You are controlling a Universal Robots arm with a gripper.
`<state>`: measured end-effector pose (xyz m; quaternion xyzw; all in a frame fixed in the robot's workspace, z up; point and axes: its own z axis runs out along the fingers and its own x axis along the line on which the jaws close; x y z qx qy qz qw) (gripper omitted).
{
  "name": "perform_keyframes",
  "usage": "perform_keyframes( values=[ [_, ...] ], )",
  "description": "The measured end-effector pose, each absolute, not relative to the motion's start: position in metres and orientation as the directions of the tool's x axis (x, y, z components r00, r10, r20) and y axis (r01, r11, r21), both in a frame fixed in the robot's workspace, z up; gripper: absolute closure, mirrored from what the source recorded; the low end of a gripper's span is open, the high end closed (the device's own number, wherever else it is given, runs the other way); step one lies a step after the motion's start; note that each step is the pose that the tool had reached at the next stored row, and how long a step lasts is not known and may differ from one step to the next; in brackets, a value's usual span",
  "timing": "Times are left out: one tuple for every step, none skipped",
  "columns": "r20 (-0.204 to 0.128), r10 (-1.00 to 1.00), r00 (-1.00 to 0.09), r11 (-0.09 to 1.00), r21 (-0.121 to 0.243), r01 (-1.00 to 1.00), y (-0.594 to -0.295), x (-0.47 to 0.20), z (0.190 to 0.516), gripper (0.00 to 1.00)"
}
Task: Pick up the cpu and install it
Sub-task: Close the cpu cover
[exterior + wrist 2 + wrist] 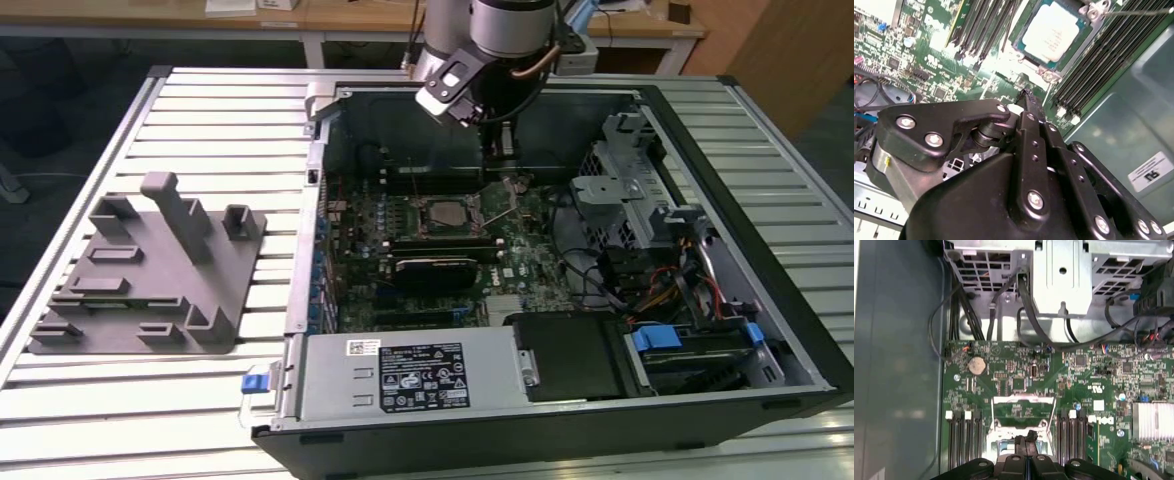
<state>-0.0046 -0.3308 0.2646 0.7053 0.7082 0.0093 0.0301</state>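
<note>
Gripper (1026, 96) (fingers together) downward, beside socketed cpu (1050, 31)

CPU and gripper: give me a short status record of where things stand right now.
cpu: lies flat in the socket, silvery top plate up
socket: on the motherboard, between the memory slots
gripper: shut, nothing between its fingers, hanging inside the case close by the socket, not on the cpu
computer case: open, lying on the slatted table
fixture block: grey, on the table at the exterior view's left of the case, no chip on it
</note>
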Motion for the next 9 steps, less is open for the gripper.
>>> perform_keyframes(
  values=[
    [-0.029,1.000,-0.003,0.005,0.056,0.998,-0.331,-0.003,0.265,0.89],
    [-0.029,1.000,-0.003,0.005,0.056,0.998,-0.331,-0.001,0.265,0.89],
    [-0.029,1.000,-0.003,0.005,0.056,0.998,-0.331,0.001,0.265,0.89],
    [-0.029,1.000,-0.003,0.005,0.056,0.998,-0.331,0.003,0.265,0.89],
    [-0.029,1.000,-0.003,0.005,0.056,0.998,-0.331,0.005,0.265,0.89],
    [-0.030,1.000,-0.003,0.005,0.056,0.998,-0.331,0.007,0.265,0.89],
    [-0.030,1.000,-0.003,0.005,0.056,0.998,-0.331,0.009,0.265,0.89],
    [-0.030,1.000,-0.003,0.005,0.056,0.998,-0.331,0.011,0.265,0.89],
    [-0.030,1.000,-0.003,0.005,0.056,0.998,-0.331,0.013,0.265,0.89]
  ],
)
